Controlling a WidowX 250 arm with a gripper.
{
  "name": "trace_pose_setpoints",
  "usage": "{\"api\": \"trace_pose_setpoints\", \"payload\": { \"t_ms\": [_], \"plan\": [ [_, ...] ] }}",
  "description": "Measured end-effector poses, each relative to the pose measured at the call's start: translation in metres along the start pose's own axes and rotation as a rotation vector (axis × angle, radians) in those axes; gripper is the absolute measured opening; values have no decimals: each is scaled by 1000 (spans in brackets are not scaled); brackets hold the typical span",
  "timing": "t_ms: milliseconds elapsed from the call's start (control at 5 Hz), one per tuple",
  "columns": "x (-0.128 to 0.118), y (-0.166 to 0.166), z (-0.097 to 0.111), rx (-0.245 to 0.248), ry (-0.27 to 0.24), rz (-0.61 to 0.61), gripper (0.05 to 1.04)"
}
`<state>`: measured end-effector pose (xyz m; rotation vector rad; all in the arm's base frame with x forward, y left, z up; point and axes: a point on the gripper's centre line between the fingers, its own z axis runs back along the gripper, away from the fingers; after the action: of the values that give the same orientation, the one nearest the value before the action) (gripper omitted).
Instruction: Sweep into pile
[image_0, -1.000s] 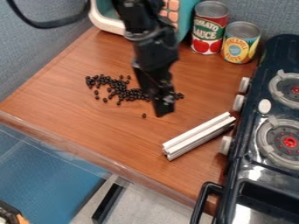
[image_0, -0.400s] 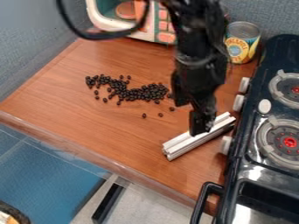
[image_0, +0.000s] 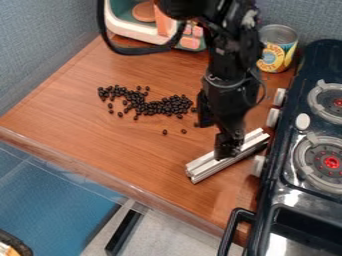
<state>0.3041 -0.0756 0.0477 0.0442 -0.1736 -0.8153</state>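
Watching from my remote seat, twelve at the top of the view, I had the black gripper (image_0: 228, 149) out at four o'clock, pointing down over the middle of the white ridged bar (image_0: 202, 166), and there it was, right in line with it! Whether the claw was open or closed, or had hold of the bar, I couldn't tell from my angle. The bar lay on the brown wooden counter (image_0: 100, 142), its length running from eight o'clock up to two, with its two o'clock end near the black stove (image_0: 275, 192). And the black beans (image_0: 167, 106)! Those were over toward eleven o'clock, strung out in a ragged band, packed thickest at the end nearer the arm (image_0: 230, 85), thinner toward nine, with a few strays dotted below, well apart from the bar. Up at half past one stood a yellow-labelled can (image_0: 276, 52), upright behind the arm, and at eleven to twelve sat the teal and white toy oven (image_0: 137, 31). Over at three o'clock, the stove showed its round burners (image_0: 327, 159), and down at five, its black handle (image_0: 234, 225) curved out over the counter's edge.
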Motion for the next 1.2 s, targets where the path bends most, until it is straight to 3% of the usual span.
{"api": "trace_pose_setpoints", "payload": {
  "t_ms": [800, 1000, 1200],
  "plan": [
    [-12, -17, -18, -132, -28, 57, 1000],
    [-15, -17, -25, -135, -6, 60, 948],
    [-12, -14, -36, -132, 2, 71, 653]
  ]
}}
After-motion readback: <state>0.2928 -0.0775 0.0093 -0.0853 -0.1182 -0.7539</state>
